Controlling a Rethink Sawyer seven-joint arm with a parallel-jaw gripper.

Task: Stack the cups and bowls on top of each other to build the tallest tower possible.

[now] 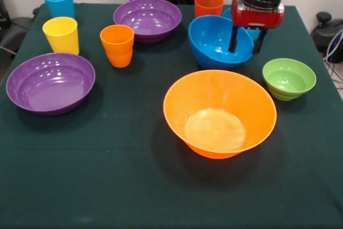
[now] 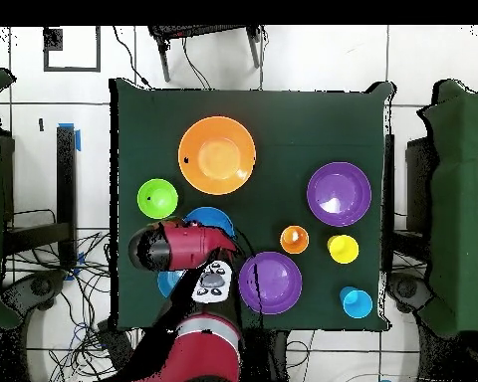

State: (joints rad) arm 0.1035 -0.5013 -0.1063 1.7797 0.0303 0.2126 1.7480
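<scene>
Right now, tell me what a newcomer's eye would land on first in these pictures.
First the large orange bowl, alone and upright at the table's near centre in the front view. Next the red and black arm, its gripper with open fingers straddling the right rim of the tilted deep blue bowl just behind. Then the two wide purple bowls, one at near left, one farther back, with the bright cups standing between them.

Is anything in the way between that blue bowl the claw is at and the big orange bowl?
Nothing visible. The gripper straddles the deep blue bowl's rim, and only bare green cloth lies between it and the large orange bowl. The small green bowl sits off to one side.
</scene>
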